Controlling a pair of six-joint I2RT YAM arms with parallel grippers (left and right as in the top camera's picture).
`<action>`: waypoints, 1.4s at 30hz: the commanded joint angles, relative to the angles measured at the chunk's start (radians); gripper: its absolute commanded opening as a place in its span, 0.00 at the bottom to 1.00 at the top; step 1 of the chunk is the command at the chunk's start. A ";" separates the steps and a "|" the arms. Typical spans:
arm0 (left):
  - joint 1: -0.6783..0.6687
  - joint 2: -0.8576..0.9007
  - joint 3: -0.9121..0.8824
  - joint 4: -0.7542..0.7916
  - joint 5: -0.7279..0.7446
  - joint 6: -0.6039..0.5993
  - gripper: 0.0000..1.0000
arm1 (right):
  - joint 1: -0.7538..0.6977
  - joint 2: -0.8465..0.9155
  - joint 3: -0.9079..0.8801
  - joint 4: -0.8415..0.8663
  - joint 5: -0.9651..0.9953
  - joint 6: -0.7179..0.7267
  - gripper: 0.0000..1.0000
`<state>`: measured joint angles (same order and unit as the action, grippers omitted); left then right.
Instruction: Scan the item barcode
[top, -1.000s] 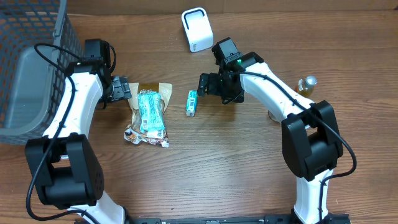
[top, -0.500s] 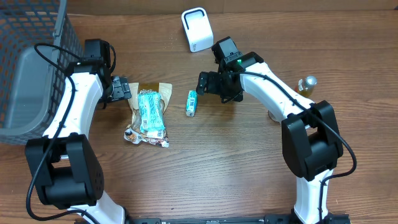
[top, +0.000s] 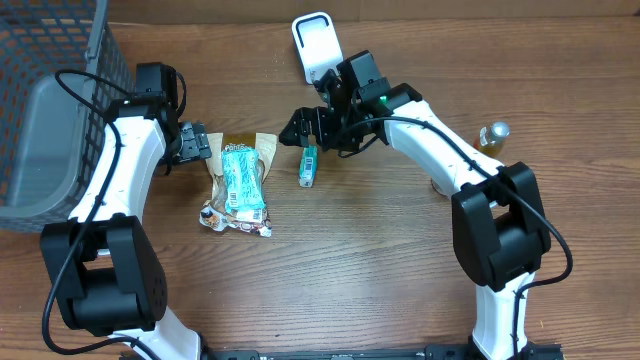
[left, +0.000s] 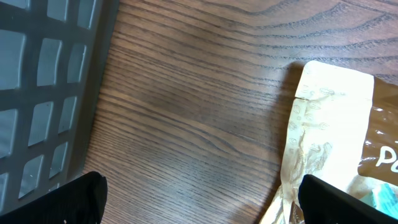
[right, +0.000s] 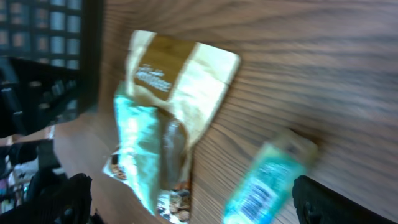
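The right gripper (top: 298, 130) hangs over the middle of the table (top: 350, 260) with its two black fingers spread wide and nothing between them. In its wrist view the fingertips (right: 62, 199) sit at the two lower corners of the frame. The small teal packet (top: 308, 165), the item to scan, lies flat on the wood just below the gripper and slightly toward the near edge, not touching the fingers. It is a short, narrow, glossy wrapper with white print, blurred in the wrist view.

The white scanner (top: 316, 46) stands near the far edge. It is a smooth rounded plastic block with a grey face, close behind the right arm's wrist.

Left of the teal packet and apart from it lies a tan pouch (top: 240, 150). It is flat and crinkled, with a crimped top seam, and a longer teal wrapper (top: 240, 178) rests lengthwise on it.

The left gripper (top: 195, 143) is just beside the pouch's left edge, jaws equally wide apart and empty.

A grey basket (top: 40, 100) of open plastic grid fills the far left corner. Near the right edge stands a small brass-coloured object (top: 493, 133) with a round silvery top; I cannot tell what it is.

The table is dark wood with a clear grain.

In all: two arms, two grippers, one scanner, one basket, three packaged items.
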<state>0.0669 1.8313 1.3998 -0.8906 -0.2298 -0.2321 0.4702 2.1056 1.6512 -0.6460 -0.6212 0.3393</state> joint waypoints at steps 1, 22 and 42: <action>-0.004 -0.001 0.005 0.002 -0.013 0.004 1.00 | 0.046 -0.009 0.031 0.023 -0.028 -0.018 1.00; -0.004 -0.001 0.005 0.002 -0.013 0.004 1.00 | 0.253 -0.009 0.031 0.026 0.431 0.040 1.00; -0.004 -0.001 0.005 0.002 -0.013 0.004 0.99 | 0.253 -0.009 0.031 -0.047 0.576 0.095 1.00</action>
<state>0.0669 1.8313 1.3994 -0.8909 -0.2298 -0.2321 0.7265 2.1056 1.6512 -0.6983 -0.0635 0.4179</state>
